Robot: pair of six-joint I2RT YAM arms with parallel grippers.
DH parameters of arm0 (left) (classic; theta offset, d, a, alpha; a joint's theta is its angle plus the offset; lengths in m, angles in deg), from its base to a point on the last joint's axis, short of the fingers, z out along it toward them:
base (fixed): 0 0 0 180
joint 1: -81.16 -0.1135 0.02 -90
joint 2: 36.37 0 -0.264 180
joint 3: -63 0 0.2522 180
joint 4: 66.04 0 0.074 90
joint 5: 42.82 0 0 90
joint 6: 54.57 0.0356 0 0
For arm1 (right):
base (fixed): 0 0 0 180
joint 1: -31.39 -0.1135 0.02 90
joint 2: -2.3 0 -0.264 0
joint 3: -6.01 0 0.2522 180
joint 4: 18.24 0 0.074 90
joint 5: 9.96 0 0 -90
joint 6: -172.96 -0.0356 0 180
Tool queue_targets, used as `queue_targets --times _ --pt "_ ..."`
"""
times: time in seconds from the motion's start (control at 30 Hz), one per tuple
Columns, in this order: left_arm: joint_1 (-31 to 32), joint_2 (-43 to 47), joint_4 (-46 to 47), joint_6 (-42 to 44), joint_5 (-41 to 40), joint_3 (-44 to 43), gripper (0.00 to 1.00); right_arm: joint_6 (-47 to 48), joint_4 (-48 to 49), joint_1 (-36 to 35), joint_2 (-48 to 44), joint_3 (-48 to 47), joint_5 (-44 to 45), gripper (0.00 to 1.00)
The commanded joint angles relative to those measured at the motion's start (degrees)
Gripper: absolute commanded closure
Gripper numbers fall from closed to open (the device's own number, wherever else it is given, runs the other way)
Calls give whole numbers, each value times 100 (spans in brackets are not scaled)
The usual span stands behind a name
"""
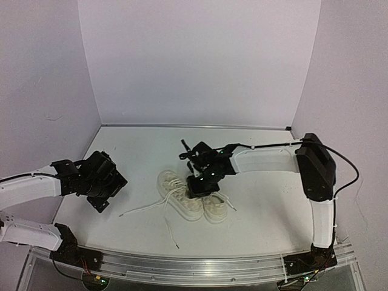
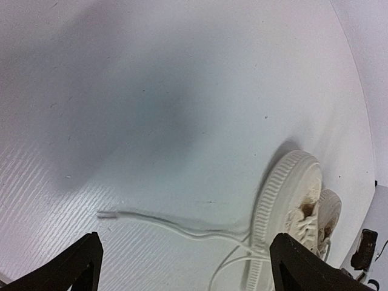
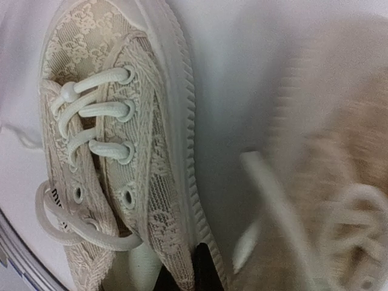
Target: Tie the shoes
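Two cream-white shoes lie side by side mid-table, the left shoe (image 1: 180, 194) and the right shoe (image 1: 214, 207). Long thin laces (image 1: 143, 208) trail from the left shoe toward the left and the front. My right gripper (image 1: 199, 183) is down on the shoes. In the right wrist view its black fingers (image 3: 204, 270) pinch the side wall of one laced shoe (image 3: 115, 145); the other shoe (image 3: 339, 200) is blurred at the right. My left gripper (image 1: 104, 182) is open and empty, left of the shoes. In the left wrist view a lace (image 2: 170, 225) lies between its fingertips (image 2: 73, 267), with the shoe (image 2: 291, 200) at the right.
White walls close the table at the back and both sides. The table's aluminium front rail (image 1: 194, 264) runs along the near edge. A lace end (image 1: 176, 245) lies near that edge.
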Motion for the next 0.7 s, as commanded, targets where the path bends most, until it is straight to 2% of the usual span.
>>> queue_targets --times 0.0,0.13,0.3,0.47,0.67 --pt "-34 -452 245 458 71 -523 1 -1130 -190 687 -923 1072 1008 100" --pt "-39 -769 359 635 146 -725 1 -1388 -177 1190 -1518 1792 1405 100" --pt "-54 -1060 556 861 261 -867 1 -1287 -101 1450 -1912 2104 1402 100" --pt "-73 -1441 752 1458 573 -1146 0 -1078 329 1043 -1742 1800 811 100" --pt "-82 -2223 614 2605 1244 -1736 1 -1391 368 506 -1124 1014 506 100"
